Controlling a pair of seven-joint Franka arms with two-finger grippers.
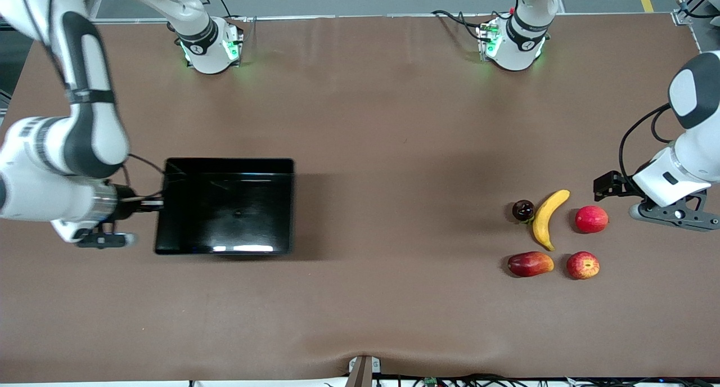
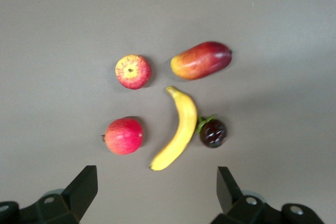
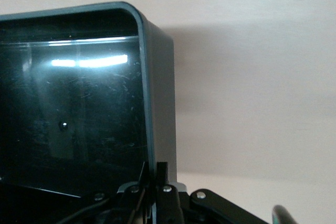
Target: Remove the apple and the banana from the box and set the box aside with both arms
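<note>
Right gripper [image 1: 159,203] was at the box [image 1: 225,206], at the wall facing the right arm's end of the table. In the right wrist view its fingers [image 3: 163,182] were closed on that wall [image 3: 149,103], one inside and one outside. The box was held up above the table [image 1: 360,122] toward the right arm's end, well apart from the fruit (interior glossy, reflecting the ceiling lights).

Left gripper [image 2: 157,190] hung over the table at the left arm's end, just beside the fruit cluster, jaws wide open and holding nothing. I could make out its fingers in the front view.

Fruit cluster, clock positions read in the front view with the banana [image 1: 548,218] as centre:
- Banana lay on the table, curved, running from about 1 o'clock to 6 o'clock.
- Apple [image 1: 583,265] with yellow patches at 4 o'clock, nearer the front camera, apart from the banana.
- Plain red fruit [image 1: 591,219] at 3 o'clock.
- Mango [image 1: 530,264] at 7 o'clock.
- Dark fruit [image 1: 523,210] at 10 o'clock, touching the banana.
</note>
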